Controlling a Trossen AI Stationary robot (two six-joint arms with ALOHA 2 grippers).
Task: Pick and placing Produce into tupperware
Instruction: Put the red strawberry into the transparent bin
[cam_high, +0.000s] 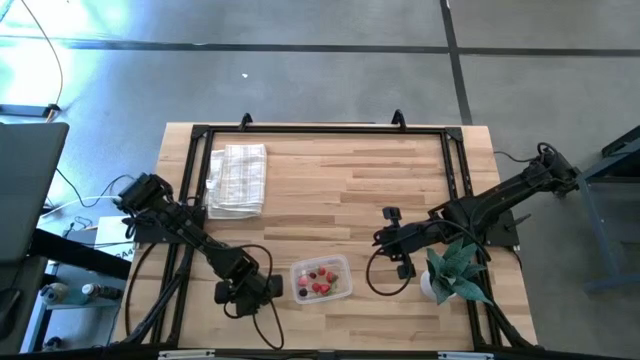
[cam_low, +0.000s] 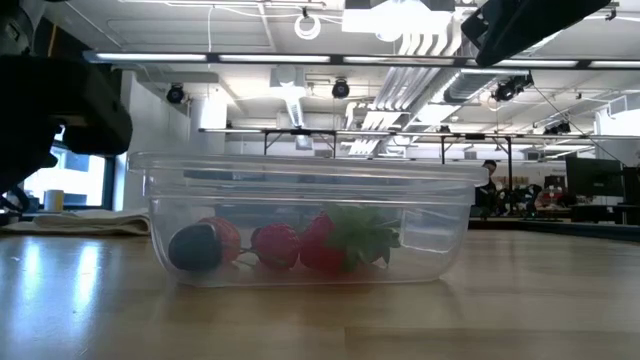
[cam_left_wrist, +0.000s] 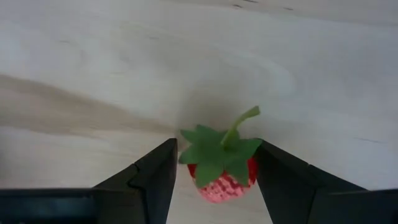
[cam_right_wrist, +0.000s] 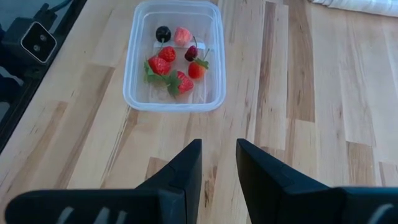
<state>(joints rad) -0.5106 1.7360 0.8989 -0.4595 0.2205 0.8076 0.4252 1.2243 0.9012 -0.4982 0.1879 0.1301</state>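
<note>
Straddling a small knobbly red strawberry (cam_left_wrist: 224, 177) on the pale wood bench (cam_high: 340, 190) near its front edge, the left gripper (cam_high: 262, 288) stands wide, fingers (cam_left_wrist: 152, 180) not touching; the berry's green stem tilts away. Just beside it lies the clear, round-cornered tupperware (cam_high: 321, 279), long axis along that edge, holding red and dark berries (cam_right_wrist: 174, 59). Farther right, the right gripper (cam_high: 388, 235) hovers narrow, empty.

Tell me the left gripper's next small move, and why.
Probably close the fingers. In the left wrist view the left gripper stands open astride a small red strawberry with a green leafy top lying on the pale wooden table, not yet pinched; then it can go into the clear plastic rectangular tupperware.
</note>
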